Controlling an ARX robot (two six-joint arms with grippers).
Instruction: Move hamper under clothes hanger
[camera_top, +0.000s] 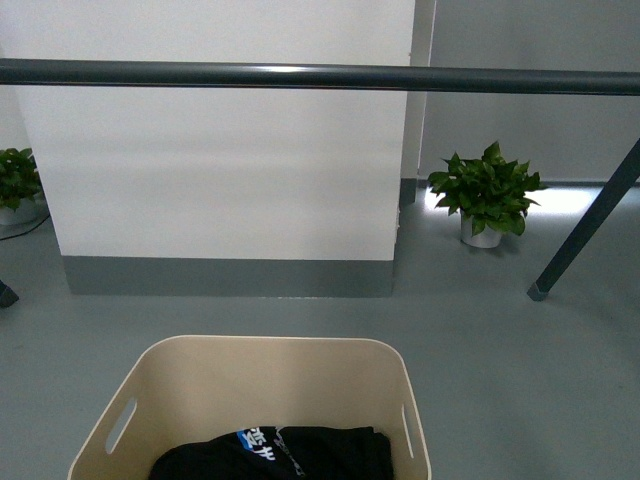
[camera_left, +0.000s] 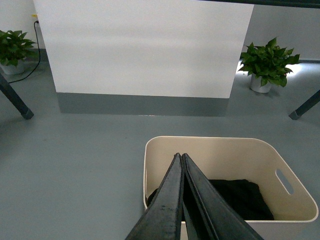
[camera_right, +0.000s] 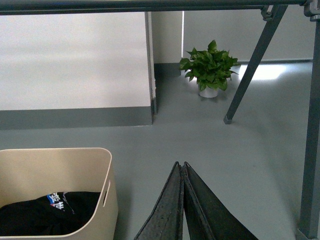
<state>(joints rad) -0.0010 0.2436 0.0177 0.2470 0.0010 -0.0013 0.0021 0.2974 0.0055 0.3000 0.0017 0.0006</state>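
The beige hamper (camera_top: 262, 362) stands on the grey floor at the bottom centre of the front view, with dark clothes (camera_top: 280, 455) inside. It also shows in the left wrist view (camera_left: 225, 150) and in the right wrist view (camera_right: 75, 157). The clothes hanger's horizontal bar (camera_top: 320, 77) crosses the top of the front view, beyond the hamper; one angled leg (camera_top: 585, 225) stands at the right. My left gripper (camera_left: 180, 156) is shut and empty, above the hamper's near rim. My right gripper (camera_right: 179, 164) is shut and empty, over bare floor beside the hamper.
A white wall panel (camera_top: 220, 160) with a grey base stands behind the bar. A potted plant (camera_top: 487, 192) sits at the back right, another (camera_top: 15, 185) at the far left. Rack legs (camera_right: 250, 65) and an upright (camera_right: 311, 125) stand near my right gripper.
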